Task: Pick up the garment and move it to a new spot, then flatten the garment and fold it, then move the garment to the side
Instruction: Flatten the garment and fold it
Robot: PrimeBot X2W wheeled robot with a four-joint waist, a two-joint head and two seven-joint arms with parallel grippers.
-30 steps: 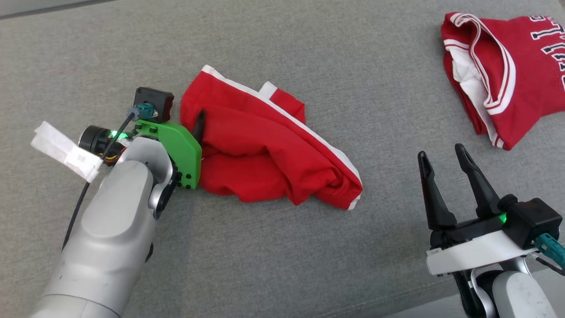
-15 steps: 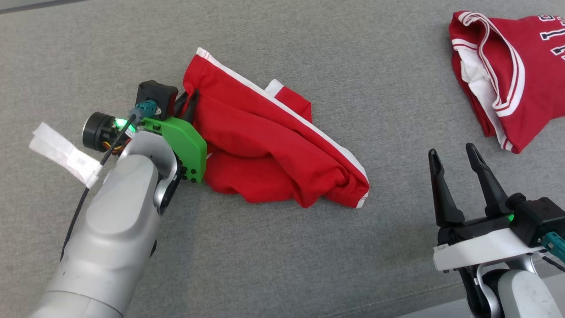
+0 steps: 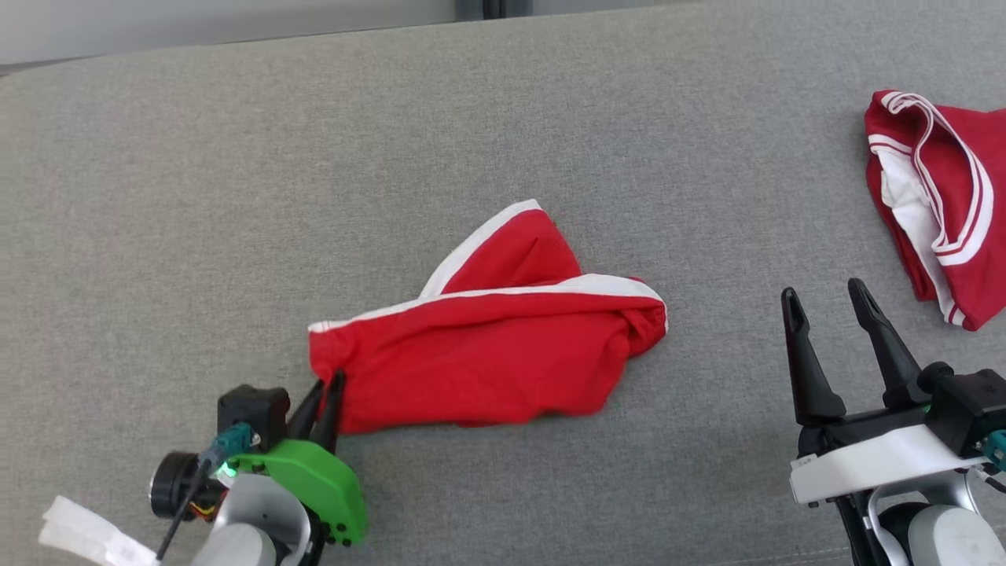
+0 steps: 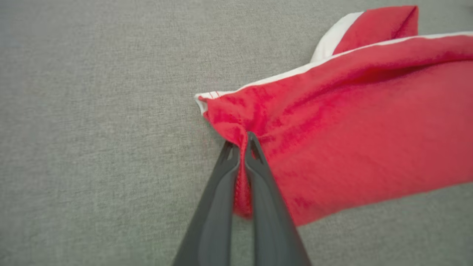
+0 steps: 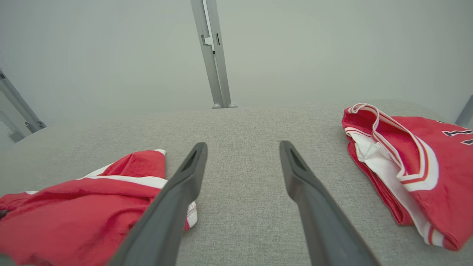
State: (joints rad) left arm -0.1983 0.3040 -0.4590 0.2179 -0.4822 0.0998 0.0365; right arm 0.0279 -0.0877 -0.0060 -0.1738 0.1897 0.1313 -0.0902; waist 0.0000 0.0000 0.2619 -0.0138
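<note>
The jersey (image 3: 935,204) on the far right runs off the head view's right edge, and its dark lettering (image 5: 456,132) is out of view there (no reading it). In the left wrist view the garment (image 4: 351,129) is smeared with blur and leaves the right edge. How much cloth sits pinched inside the left gripper (image 4: 240,138) can't be made out. One finger (image 5: 166,207) of the right gripper (image 5: 242,144) covers part of the garment's right end.

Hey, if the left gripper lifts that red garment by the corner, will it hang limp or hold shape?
Probably limp: the red garment lies creased and bunched. Likely light: the left gripper pinches one corner. It may drag on the grey cloth.
</note>
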